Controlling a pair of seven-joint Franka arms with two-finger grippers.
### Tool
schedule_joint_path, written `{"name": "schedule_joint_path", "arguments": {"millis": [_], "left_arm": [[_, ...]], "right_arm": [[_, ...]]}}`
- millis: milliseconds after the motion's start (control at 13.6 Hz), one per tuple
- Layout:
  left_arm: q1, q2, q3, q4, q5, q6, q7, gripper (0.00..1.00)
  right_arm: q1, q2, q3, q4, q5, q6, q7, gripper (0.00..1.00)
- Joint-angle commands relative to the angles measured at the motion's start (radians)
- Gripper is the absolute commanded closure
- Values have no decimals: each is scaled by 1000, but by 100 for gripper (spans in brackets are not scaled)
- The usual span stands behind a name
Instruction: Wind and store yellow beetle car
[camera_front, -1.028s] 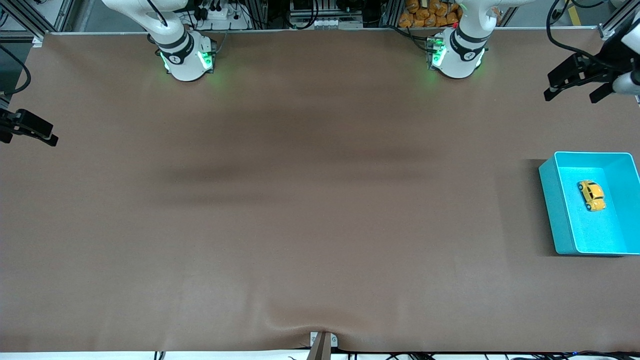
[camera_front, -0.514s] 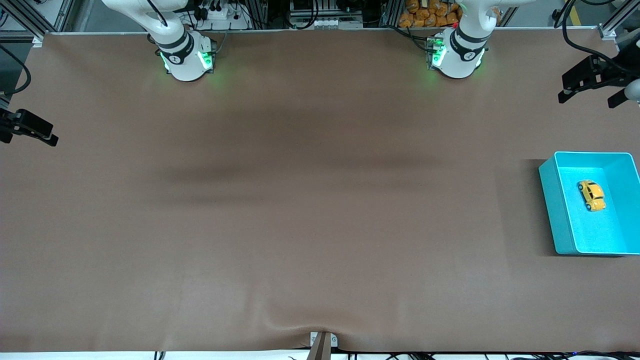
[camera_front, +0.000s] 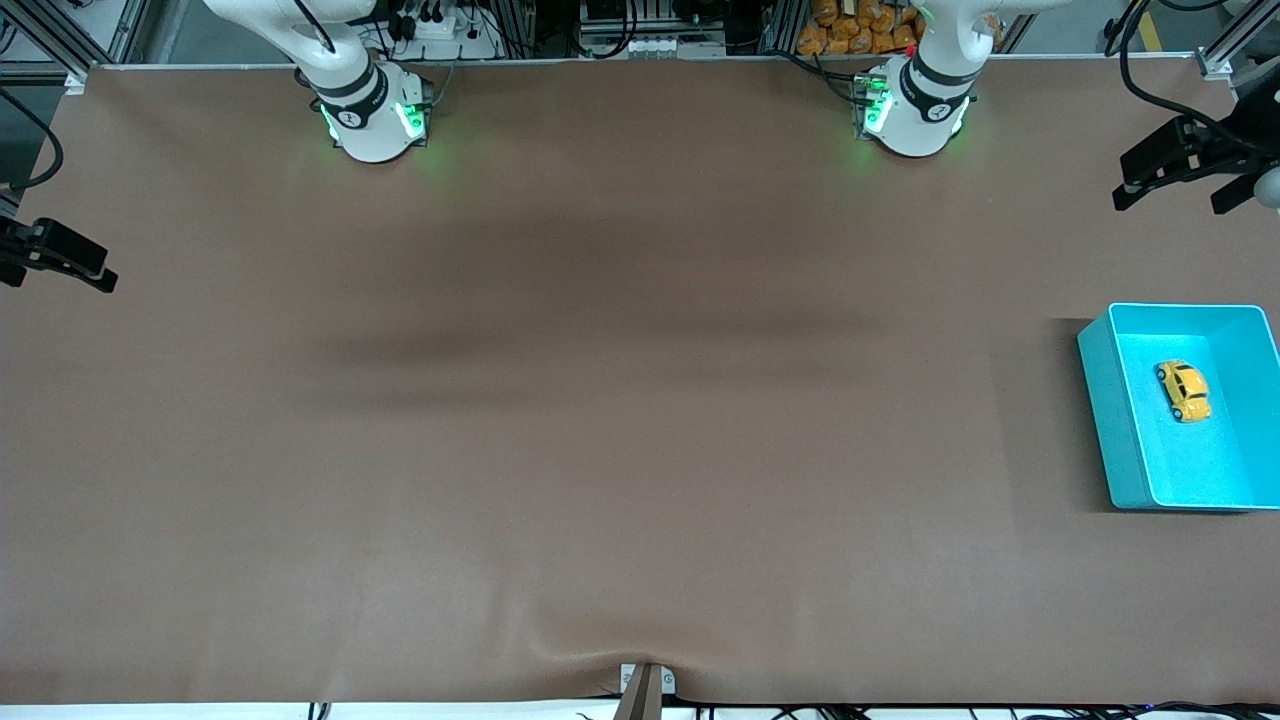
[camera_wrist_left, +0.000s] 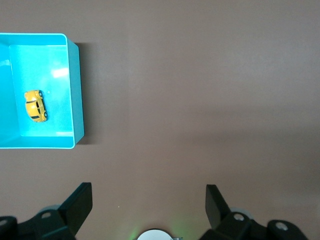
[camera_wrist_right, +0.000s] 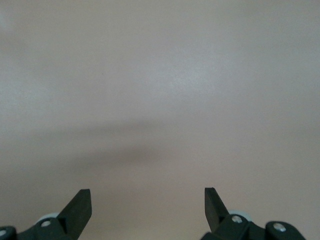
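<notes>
One toy matters: the yellow beetle car (camera_front: 1183, 390) lies inside the turquoise bin (camera_front: 1100, 400) at the left arm's end of the brown table (camera_front: 600, 400), apparently stored; best leave it undisturbed. Farther up, the left gripper (camera_front: 1175, 178) hovers over bare table, fingers spread; the right gripper (camera_wrist_right: 147, 207) waits, fingers spread.

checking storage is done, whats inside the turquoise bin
Only the yellow car lies on the floor of the bin, wheels down, away from the walls. The rest of the floor shows bare; the car's underside is hidden. Both hands are open and away from the bin.
</notes>
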Motion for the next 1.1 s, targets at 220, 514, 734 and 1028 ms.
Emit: {"name": "schedule_joint_path", "arguments": {"millis": [220, 514, 734, 1028], "left_arm": [[-5, 16, -9, 9, 22, 73, -41, 0], [-6, 16, -10, 8, 51, 41, -32, 0], [-6, 16, -45, 8, 78, 21, -23, 0], [0, 16, -45, 2, 77, 19, -15, 0]], "right_arm": [[-4, -4, 7, 7, 13, -5, 11, 0], [0, -2, 9, 5, 12, -7, 11, 0], [3, -1, 10, 5, 12, -7, 11, 0], [5, -1, 10, 5, 12, -5, 10, 0]]}}
